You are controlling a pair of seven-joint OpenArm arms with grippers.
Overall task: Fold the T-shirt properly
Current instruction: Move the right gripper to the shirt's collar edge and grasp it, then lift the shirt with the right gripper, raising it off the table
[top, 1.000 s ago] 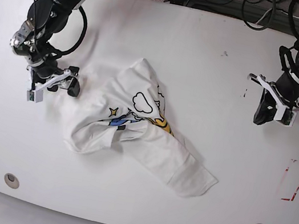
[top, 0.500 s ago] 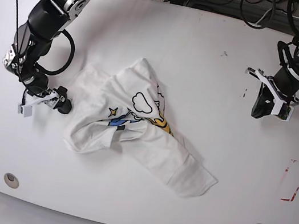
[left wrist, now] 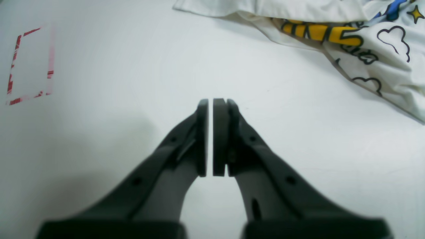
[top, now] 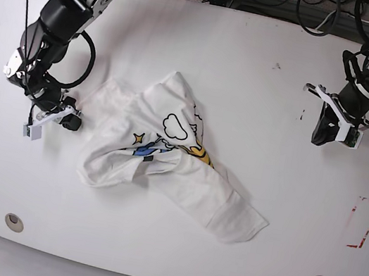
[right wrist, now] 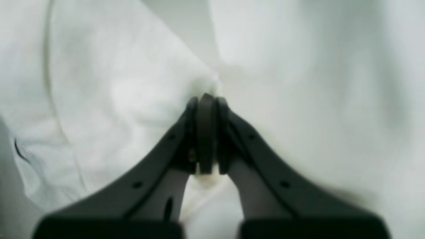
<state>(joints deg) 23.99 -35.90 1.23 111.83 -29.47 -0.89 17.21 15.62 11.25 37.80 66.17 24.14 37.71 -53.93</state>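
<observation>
Left wrist: my left gripper (left wrist: 210,137) hangs pressed together over bare table (left wrist: 116,83), parked clear of the T-shirt (left wrist: 372,43).

Right wrist: my right gripper (right wrist: 206,132) pinches a white fold, ready to spread it.

Base: the shirt lies crumpled mid-table.

1 T-shirt (top: 167,156), 1 table (top: 254,64), 2 arms w/ 2 end effectors.

Hidden and blurred areas

You see the T-shirt (left wrist: 348,30) cut off by the left wrist view's edge; its lettering (top: 168,151) folds under cloth.
</observation>
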